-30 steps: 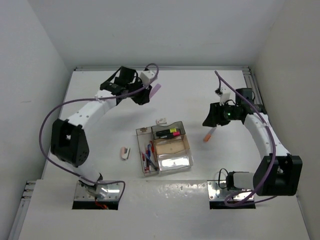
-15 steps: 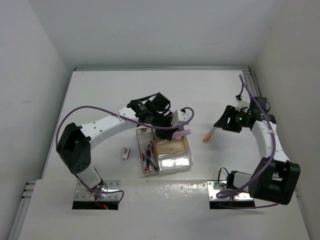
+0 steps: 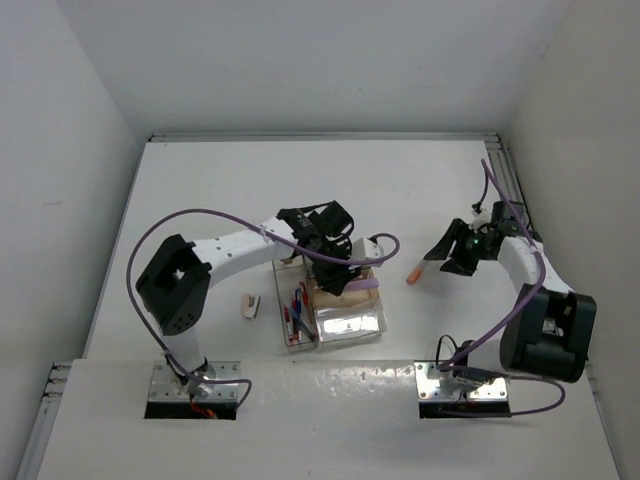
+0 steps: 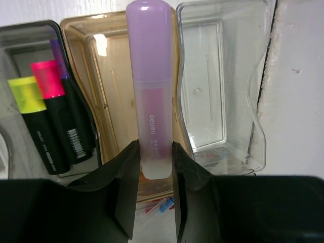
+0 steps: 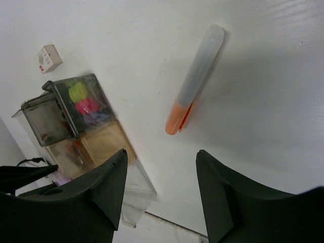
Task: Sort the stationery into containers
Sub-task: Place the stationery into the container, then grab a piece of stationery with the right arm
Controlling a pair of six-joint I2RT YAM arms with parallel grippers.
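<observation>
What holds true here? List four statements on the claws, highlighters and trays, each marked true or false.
1. The left claw grips a purple highlighter. True.
2. The right claw holds the orange highlighter. False: it lies on the table, and that claw is open with nothing in it.
3. The dark tray holds a yellow highlighter and a pink highlighter. True.
4. The clear tray is full of pens. False: it looks empty.
</observation>
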